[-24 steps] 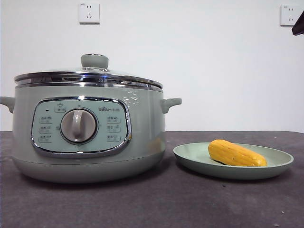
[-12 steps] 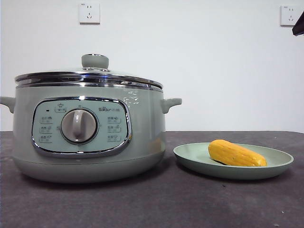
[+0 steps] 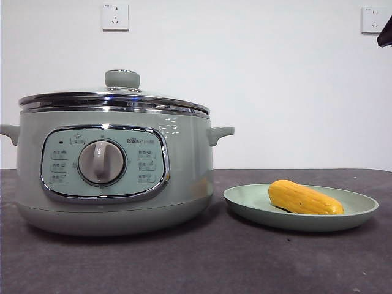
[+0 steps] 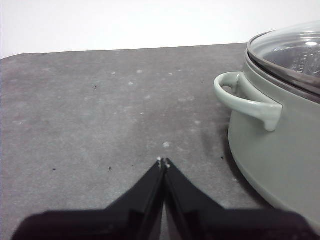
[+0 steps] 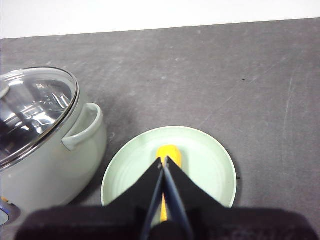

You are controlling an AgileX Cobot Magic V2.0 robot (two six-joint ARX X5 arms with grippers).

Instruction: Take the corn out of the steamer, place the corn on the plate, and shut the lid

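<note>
Bare dark table (image 3: 202,263) lies open in front of the steamer (image 3: 113,165) and plate (image 3: 300,211); only a narrow gap separates those two. The steamer's lid (image 3: 116,98) and side handle (image 3: 220,133) block passage there.

Even, bright light all round from overhead, and my views are sharp. Glare streaks the chrome rim of the lid (image 3: 113,101) and a white spot sits on the glass beside my left gripper (image 4: 163,162). Soft shadows pool under the pot (image 3: 113,177) and under the plate (image 3: 300,208) below my right gripper (image 5: 163,161). My own jaws read as flat black, no detail.
</note>
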